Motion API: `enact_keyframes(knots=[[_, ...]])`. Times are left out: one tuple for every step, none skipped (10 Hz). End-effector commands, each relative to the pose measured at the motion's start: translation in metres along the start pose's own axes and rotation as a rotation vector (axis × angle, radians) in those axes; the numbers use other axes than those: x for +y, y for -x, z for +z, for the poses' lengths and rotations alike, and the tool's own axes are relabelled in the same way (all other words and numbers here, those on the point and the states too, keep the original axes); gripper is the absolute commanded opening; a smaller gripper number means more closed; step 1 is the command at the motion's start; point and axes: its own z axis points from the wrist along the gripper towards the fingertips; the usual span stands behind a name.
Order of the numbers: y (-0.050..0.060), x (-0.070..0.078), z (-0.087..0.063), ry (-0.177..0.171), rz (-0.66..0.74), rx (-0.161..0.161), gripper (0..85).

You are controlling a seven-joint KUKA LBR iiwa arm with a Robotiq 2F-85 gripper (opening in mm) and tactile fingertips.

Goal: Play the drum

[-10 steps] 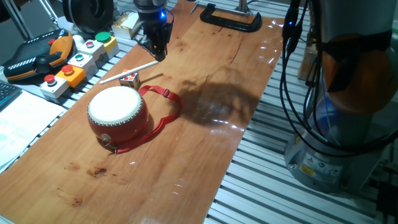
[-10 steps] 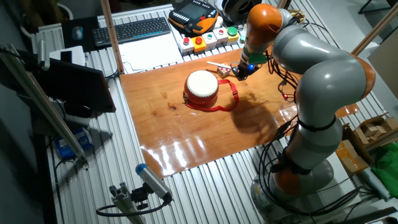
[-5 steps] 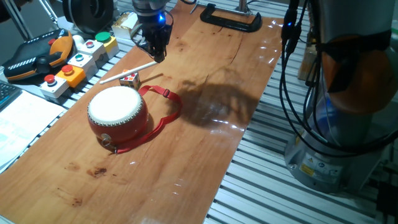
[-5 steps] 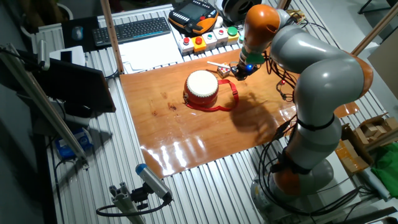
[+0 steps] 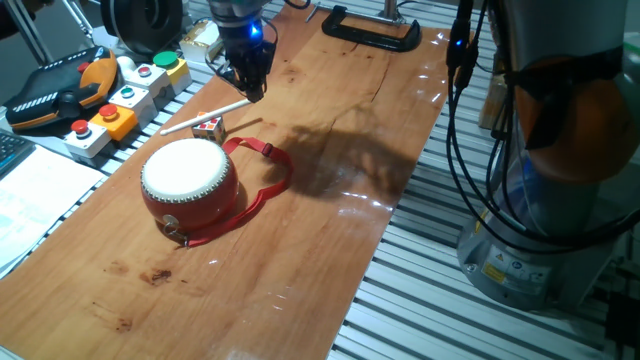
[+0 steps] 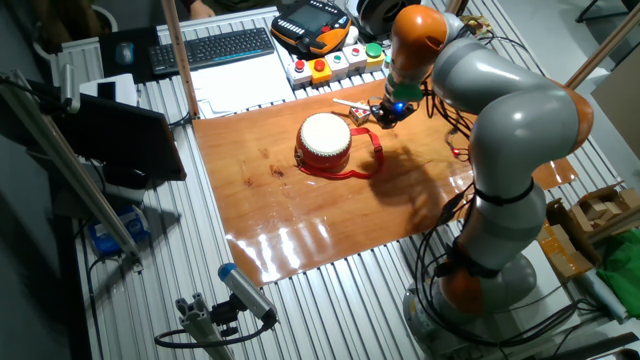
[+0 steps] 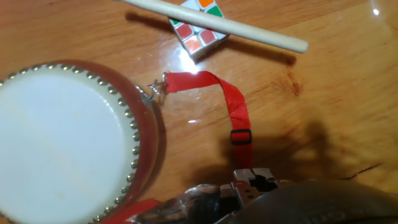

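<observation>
Hand view shows the drum [image 7: 62, 143] filling the lower left of the frame, its cream skin ringed by studs and its red strap [image 7: 224, 102] hooked to the side and looping right and down across the wooden table [image 7: 348, 112]. Above the strap, at the upper middle of the frame, a small puzzle cube [image 7: 198, 28] sits on the wood with a pale drumstick [image 7: 249, 30] lying across its top, running from the upper left toward the right edge.

From one fixed view the drum [image 5: 188, 180] stands upright left of centre on the table [image 5: 330, 250], with the strap [image 5: 262, 172] curled around its right side. The cube [image 5: 209, 127] sits just above the drum, and the drumstick [image 5: 208, 116] slants beside it. The gripper [image 5: 249, 85] hangs above the table near the upper end of the stick, apart from the drum; whether its jaws are parted or closed I cannot tell, and nothing is visibly held.

At the upper left, off the wood, lies a box of coloured push buttons [image 5: 125, 95] beside an orange and black pendant [image 5: 60, 90]. A black clamp [image 5: 370, 30] rests at the top edge.
</observation>
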Motion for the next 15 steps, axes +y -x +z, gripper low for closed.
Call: enact_keyframes(knots=[[0.0,-0.001,0.0,0.006,0.013,0.002,0.7],[0.001,-0.001,0.0,0.009,0.024,0.0,0.7],[0.0,-0.001,-0.001,0.006,0.056,-0.001,0.7],[0.0,-0.001,0.0,0.009,0.065,0.0,0.7],[0.001,0.0,0.0,0.001,0.073,-0.017,0.7],[0.004,0.003,0.003,0.008,0.121,-0.031,0.7],[0.008,0.005,0.008,0.012,0.147,-0.031,0.7],[0.013,0.004,0.012,0.013,0.165,-0.033,0.7],[0.017,0.002,0.016,0.021,0.179,-0.023,0.7],[0.02,-0.001,0.019,0.024,0.2,-0.012,0.7],[0.022,-0.002,0.019,0.027,0.233,-0.008,0.7],[0.023,-0.004,0.019,0.032,0.258,0.001,0.7],[0.023,-0.005,0.019,0.033,0.274,0.003,0.7],[0.025,-0.007,0.02,0.03,0.287,0.002,0.7],[0.027,-0.008,0.021,0.038,0.32,0.004,0.7]])
